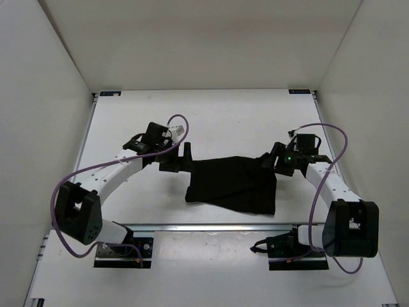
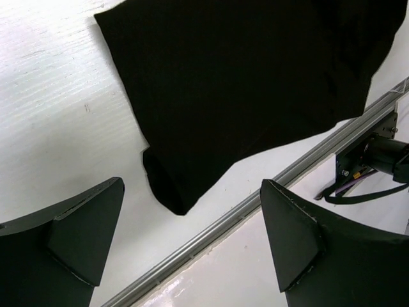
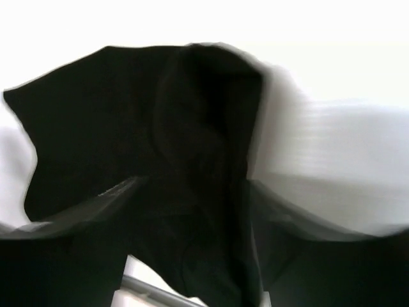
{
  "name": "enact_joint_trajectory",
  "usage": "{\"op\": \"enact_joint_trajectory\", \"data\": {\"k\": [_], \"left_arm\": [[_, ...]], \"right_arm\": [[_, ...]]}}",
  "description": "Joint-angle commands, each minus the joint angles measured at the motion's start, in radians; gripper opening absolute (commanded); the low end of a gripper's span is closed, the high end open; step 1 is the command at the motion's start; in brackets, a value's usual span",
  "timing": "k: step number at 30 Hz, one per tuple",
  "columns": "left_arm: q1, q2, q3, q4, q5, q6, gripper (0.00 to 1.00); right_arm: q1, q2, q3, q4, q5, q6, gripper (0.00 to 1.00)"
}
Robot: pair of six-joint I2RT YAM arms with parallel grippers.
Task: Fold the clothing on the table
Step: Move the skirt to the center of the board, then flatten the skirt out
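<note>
The black clothing lies as a folded, roughly rectangular piece in the middle of the white table. My left gripper hovers at the cloth's upper left corner. In the left wrist view it is open, with nothing between its fingers and the clothing below it. My right gripper is at the cloth's upper right corner. The right wrist view is blurred. There its jaws stand apart around a bunched ridge of the clothing.
A metal rail runs along the table's near side, just below the cloth's lower edge, and also shows as a rail in the left wrist view. White walls enclose the left, right and back. Both arm bases sit on the near side of the rail.
</note>
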Motion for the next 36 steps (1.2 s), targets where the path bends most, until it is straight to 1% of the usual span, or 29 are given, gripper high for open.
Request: {"op": "enact_joint_trajectory", "data": {"k": [1,2,4,7,11,14,19,25,29,30,32,33,36], "left_arm": [[-0.012,0.008,0.024,0.049,0.03,-0.011,0.98],[-0.01,0.019,0.027,0.044,0.04,-0.011,0.99],[-0.021,0.035,0.055,0.052,0.052,-0.007,0.99],[-0.032,0.075,0.099,0.044,0.081,-0.001,0.99],[-0.079,0.125,0.182,0.004,0.106,0.019,0.98],[-0.118,0.135,0.181,0.029,0.109,0.004,0.99],[-0.119,0.112,0.135,0.063,0.144,-0.034,0.99],[-0.085,0.092,0.121,0.035,0.142,-0.022,0.99],[-0.072,0.091,0.121,0.023,0.138,-0.016,0.99],[-0.07,0.091,0.119,0.023,0.141,-0.01,0.99],[-0.069,0.098,0.125,0.014,0.142,-0.007,0.98],[-0.061,0.102,0.127,0.017,0.149,-0.007,0.99],[-0.056,0.111,0.129,0.02,0.162,-0.008,0.99]], "right_arm": [[-0.022,-0.052,0.001,-0.026,0.059,-0.029,0.69],[-0.022,-0.084,-0.009,-0.023,0.083,-0.029,0.85],[-0.025,-0.13,-0.034,-0.034,0.111,-0.038,0.96],[-0.048,-0.153,-0.071,-0.011,0.09,-0.058,0.98],[-0.065,-0.13,-0.081,0.027,0.096,-0.072,0.97],[-0.065,-0.089,-0.068,0.084,0.107,-0.091,0.97],[-0.097,0.052,0.006,0.161,0.058,-0.084,0.95],[-0.07,0.18,0.104,0.218,0.027,-0.095,0.92],[-0.05,0.242,0.127,0.249,-0.001,-0.098,0.82],[-0.044,0.268,0.141,0.255,-0.014,-0.105,0.77],[-0.03,0.293,0.159,0.238,-0.024,-0.111,0.74],[-0.022,0.312,0.175,0.232,-0.031,-0.134,0.68],[0.007,0.339,0.198,0.19,0.007,-0.163,0.62]]}}
